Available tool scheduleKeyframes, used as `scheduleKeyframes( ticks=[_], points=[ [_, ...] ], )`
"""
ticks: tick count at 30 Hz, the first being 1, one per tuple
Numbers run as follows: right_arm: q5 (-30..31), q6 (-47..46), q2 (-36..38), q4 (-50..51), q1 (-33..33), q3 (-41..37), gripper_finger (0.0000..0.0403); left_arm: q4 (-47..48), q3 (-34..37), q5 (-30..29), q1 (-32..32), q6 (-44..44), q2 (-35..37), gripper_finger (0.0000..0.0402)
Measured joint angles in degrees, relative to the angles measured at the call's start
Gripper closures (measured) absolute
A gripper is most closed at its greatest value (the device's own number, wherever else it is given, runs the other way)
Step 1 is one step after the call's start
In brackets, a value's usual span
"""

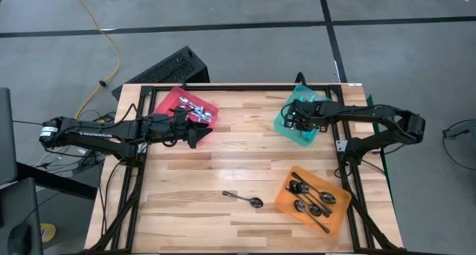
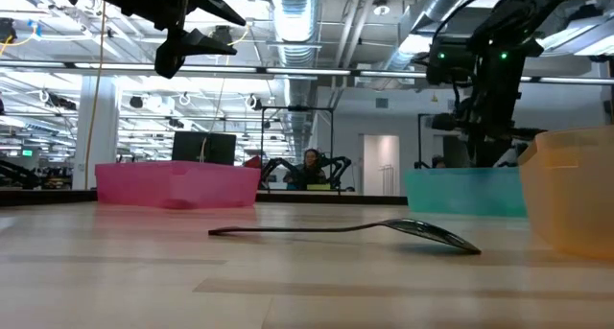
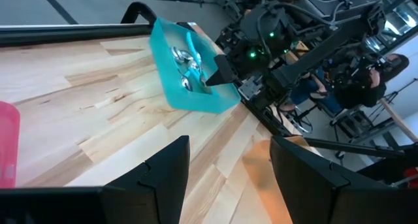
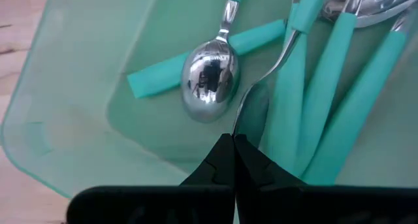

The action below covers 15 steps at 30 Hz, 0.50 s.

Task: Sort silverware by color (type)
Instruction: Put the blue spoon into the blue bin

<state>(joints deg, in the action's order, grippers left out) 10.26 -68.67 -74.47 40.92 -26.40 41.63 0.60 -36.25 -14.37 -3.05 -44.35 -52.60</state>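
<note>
Right wrist view: right fingers [image 4: 234, 160] pressed together just above teal-handled spoons [image 4: 210, 80] in the teal tray [image 4: 59, 119].

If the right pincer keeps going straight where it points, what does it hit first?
Most likely the teal-handled spoons lying in the teal tray: the shut right pincer points down into them, just above. The exact gap is unclear.

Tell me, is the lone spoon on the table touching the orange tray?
Apart. The high view shows bare wood between the spoon and the orange tray.
</note>
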Motion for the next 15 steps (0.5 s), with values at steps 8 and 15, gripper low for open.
scheduleKeyframes(
  ticks=[8, 15],
  points=[
    [0.09, 0.24, 0.06, -0.28, -1.37, 0.0, 0.0388, 0.03, 0.0, 0.0, 0.0, 0.06, 0.0, 0.0205],
    [-1.05, 1.89, -3.82, -1.97, -1.52, -0.02, 0.0388, 1.03, 0.0, 0.02, 0.0, 0.1, 0.0, 0.0205]
  ],
)
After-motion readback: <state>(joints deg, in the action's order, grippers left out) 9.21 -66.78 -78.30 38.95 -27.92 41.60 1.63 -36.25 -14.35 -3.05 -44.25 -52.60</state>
